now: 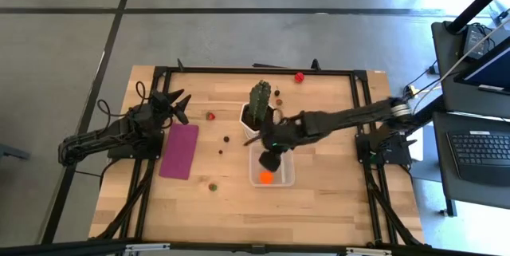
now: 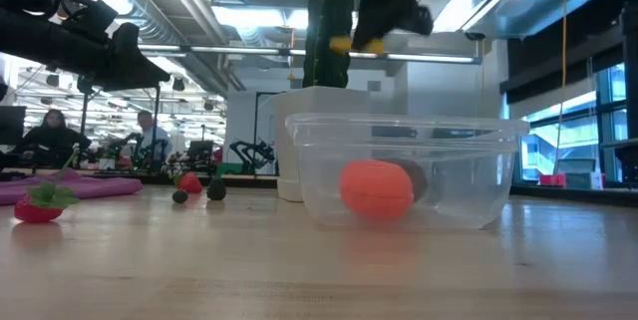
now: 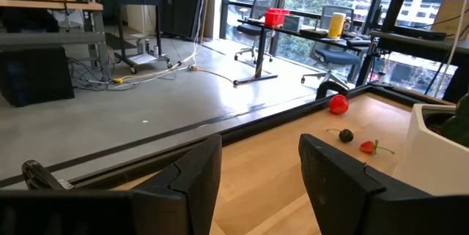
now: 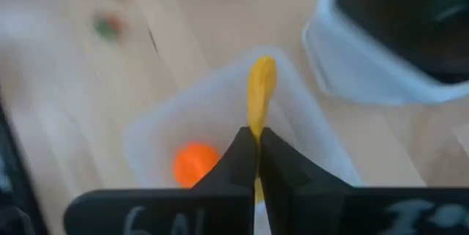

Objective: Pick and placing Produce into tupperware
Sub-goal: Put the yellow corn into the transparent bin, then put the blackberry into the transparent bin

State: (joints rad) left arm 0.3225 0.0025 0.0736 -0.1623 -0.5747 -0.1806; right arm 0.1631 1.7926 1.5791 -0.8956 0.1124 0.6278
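The clear tupperware (image 1: 280, 178) stands on the table in front of the white cactus pot. An orange produce piece (image 1: 265, 178) lies in it, with a dark piece (image 2: 421, 180) behind. My right gripper (image 4: 258, 136) hangs above the tupperware (image 4: 220, 118), shut on a long yellow produce piece (image 4: 261, 88). Loose produce lies on the wood: a red piece (image 1: 299, 77), a strawberry (image 1: 210, 116) and small dark pieces (image 1: 226, 138). My left gripper (image 3: 260, 184) waits open at the table's left, level, with nothing between its fingers. My right gripper pinches the yellow piece (image 4: 257, 127) near its middle between its two fingertips. The fingers slant down from the table's right, and the piece lies across them, sticking out on both sides. It hangs clear of the table, over the tupperware's opening.
The green cactus in its white pot (image 1: 259, 116) stands right behind the tupperware, close to my right gripper. A flat magenta rectangle (image 1: 179, 151) lies at the left by my left arm. People sit at desks in the room beyond the table (image 2: 150, 136).
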